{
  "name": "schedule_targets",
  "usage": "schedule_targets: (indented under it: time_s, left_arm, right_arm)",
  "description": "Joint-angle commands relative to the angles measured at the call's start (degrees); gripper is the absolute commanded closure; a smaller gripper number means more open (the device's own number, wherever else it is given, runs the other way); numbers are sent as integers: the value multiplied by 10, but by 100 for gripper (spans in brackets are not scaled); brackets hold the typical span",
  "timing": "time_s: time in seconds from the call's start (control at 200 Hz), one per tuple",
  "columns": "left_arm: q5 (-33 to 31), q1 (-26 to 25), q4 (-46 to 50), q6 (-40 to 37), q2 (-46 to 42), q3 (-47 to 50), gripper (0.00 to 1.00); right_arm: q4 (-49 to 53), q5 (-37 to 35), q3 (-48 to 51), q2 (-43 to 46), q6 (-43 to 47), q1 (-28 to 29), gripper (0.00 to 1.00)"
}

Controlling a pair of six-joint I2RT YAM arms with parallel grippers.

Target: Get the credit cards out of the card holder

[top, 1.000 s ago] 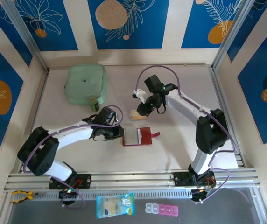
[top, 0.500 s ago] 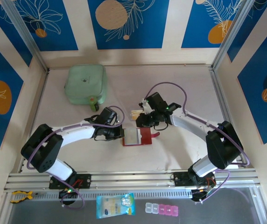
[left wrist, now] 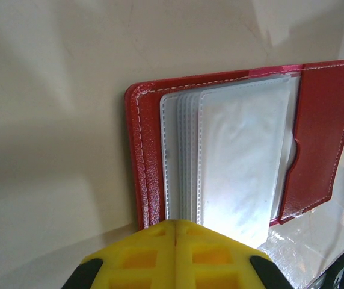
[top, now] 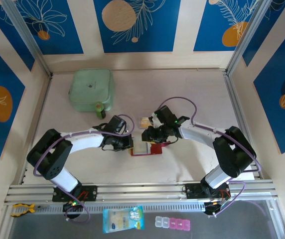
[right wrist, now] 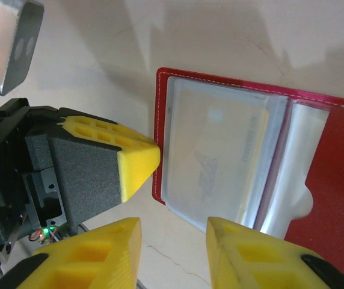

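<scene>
The red card holder (top: 152,148) lies open on the table, its clear pockets (left wrist: 238,156) fanned upward. A pale yellow credit card (right wrist: 220,150) shows inside the top pocket. Another yellowish card (top: 144,121) lies on the table just behind the holder. My left gripper (top: 129,143) is shut, its yellow tips (left wrist: 175,227) pinching the holder's left edge (left wrist: 148,174). My right gripper (right wrist: 175,235) hovers open right over the holder's back edge, its fingers (right wrist: 103,256) apart and empty, close beside the left gripper's finger (right wrist: 133,159).
A pale green pouch (top: 91,90) sits at the back left. In front of the rail (top: 142,189) lie a clear packet (top: 123,219), a strip of pink-and-clear little boxes (top: 172,223) and a yellow clamp (top: 22,209). Walls (top: 262,99) close in the sides.
My right gripper has come down and towards the front from the loose card to just over the holder, and its jaws have opened. The left gripper has stayed at the holder's left edge.
</scene>
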State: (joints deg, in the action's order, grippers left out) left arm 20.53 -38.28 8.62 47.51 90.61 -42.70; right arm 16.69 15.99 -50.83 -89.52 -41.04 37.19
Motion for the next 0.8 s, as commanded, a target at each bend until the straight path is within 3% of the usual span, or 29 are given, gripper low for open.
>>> schedule_targets:
  time_s: [0.0, 0.795]
  left_arm:
    - [-6, -3, 14, -2, 2, -8, 97]
    - [-13, -3, 33, -7, 16, -5, 99]
  right_arm:
    - [-15, 29, 5, -15, -10, 8, 63]
    - [-3, 22, -25, -98, -4, 17, 63]
